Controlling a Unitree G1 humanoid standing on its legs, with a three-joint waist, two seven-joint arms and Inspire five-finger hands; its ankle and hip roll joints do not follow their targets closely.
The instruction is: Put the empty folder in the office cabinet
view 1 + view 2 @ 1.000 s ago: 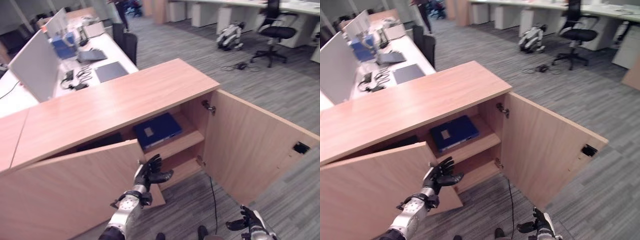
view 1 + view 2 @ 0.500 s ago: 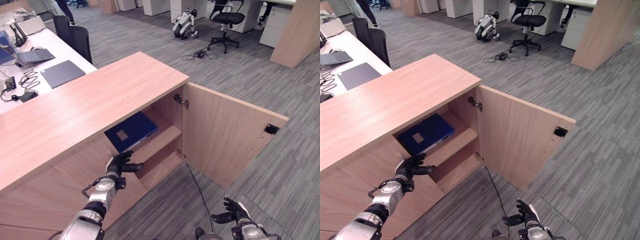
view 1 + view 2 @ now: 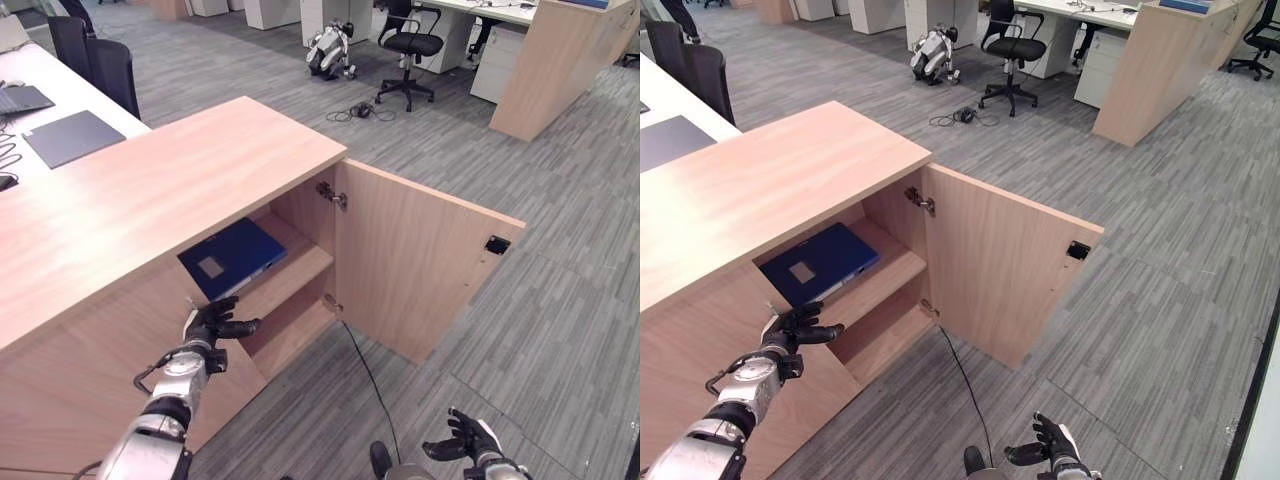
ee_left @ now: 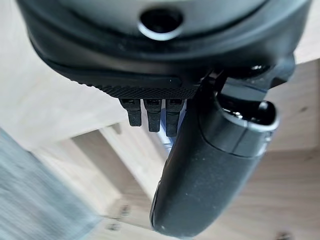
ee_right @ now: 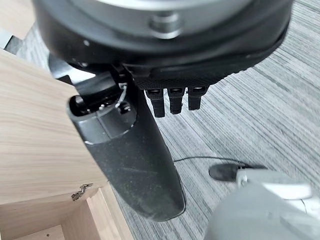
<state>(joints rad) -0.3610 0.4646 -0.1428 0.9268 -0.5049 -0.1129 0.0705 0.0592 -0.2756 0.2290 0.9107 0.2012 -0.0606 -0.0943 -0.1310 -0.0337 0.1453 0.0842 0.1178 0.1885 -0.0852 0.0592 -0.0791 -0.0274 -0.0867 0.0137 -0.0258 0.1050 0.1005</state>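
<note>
A blue folder (image 3: 232, 258) with a pale label lies flat on the upper shelf of the wooden office cabinet (image 3: 150, 190). The cabinet's right door (image 3: 420, 270) stands wide open. Its left door (image 3: 90, 380) is nearly flush with the front. My left hand (image 3: 212, 322) is open, fingers spread, resting at that door's free edge just below the folder. In the left wrist view its fingers (image 4: 152, 112) point straight toward the shelves. My right hand (image 3: 465, 440) hangs open low over the carpet, right of the cabinet, holding nothing.
The lower shelf (image 3: 290, 335) is bare. Grey carpet spreads to the right. Farther back stand an office chair (image 3: 410, 45), a small four-legged robot (image 3: 328, 50) and a wooden counter (image 3: 550, 60). A desk with a closed laptop (image 3: 70, 135) lies behind the cabinet.
The left door has swung from half open to almost shut with my left hand at its edge. The camera has turned right. The folder has stayed on its shelf.
</note>
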